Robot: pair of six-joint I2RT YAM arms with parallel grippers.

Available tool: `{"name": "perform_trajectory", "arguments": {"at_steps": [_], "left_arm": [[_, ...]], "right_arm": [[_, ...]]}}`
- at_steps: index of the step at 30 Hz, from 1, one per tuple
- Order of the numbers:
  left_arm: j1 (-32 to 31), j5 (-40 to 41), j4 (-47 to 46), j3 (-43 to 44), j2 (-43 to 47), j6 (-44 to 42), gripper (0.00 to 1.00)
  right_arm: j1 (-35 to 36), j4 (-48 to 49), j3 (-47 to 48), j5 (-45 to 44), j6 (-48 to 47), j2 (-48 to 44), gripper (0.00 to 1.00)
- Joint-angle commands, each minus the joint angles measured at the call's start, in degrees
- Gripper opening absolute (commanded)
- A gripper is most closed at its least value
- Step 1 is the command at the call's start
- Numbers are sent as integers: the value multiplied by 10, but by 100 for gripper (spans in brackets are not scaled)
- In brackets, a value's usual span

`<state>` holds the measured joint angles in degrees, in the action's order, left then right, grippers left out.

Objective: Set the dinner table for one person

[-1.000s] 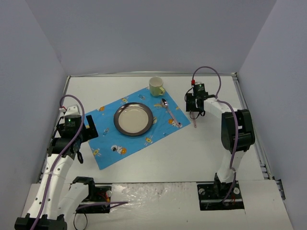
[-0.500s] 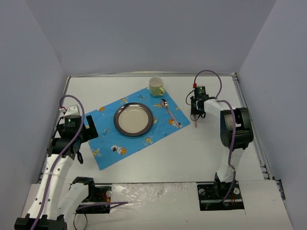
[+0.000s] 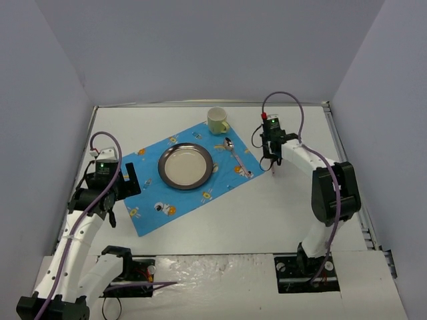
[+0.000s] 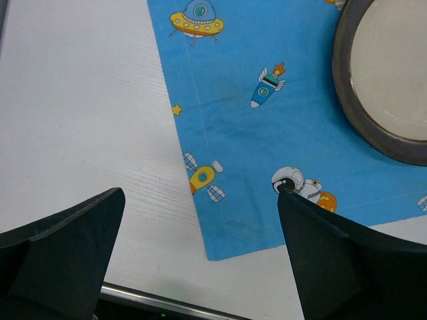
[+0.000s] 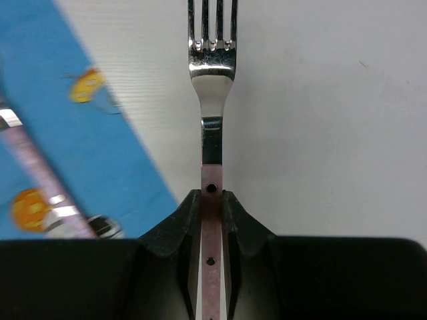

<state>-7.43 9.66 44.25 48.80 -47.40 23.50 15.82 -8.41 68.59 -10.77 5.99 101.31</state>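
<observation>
The right gripper [image 5: 211, 197] pinches a fork [image 5: 212, 67], with the plate [image 3: 185, 166] and cup [image 3: 217, 120] left of it; the left gripper [image 4: 200, 193] hangs spread above the placemat [image 4: 253, 133].

Plain pale lilac-grey back wall [image 3: 213, 47]; matching side walls [image 3: 33, 100] left and right; soft even light

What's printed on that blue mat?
The mat shows cartoon rockets, saucers and astronauts; left wrist view.

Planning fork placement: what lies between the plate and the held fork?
The spoon on the blue placemat, then a bare strip of table before the fork, per top external view.
</observation>
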Motion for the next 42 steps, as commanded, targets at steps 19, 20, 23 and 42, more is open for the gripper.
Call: {"name": "perform_trajectory", "arguments": {"at_steps": [19, 20, 23, 42], "left_arm": [[-23, -10, 97, 115, 25, 131, 97], [-23, -11, 96, 109, 26, 144, 97], [-24, -21, 87, 105, 28, 167, 97], [-22, 94, 192, 166, 75, 167, 97]], "right_arm": [[387, 4, 189, 40, 114, 27, 0], [395, 10, 189, 43, 115, 34, 0], [413, 24, 186, 44, 128, 51, 0], [504, 34, 359, 20, 195, 248, 0]]}}
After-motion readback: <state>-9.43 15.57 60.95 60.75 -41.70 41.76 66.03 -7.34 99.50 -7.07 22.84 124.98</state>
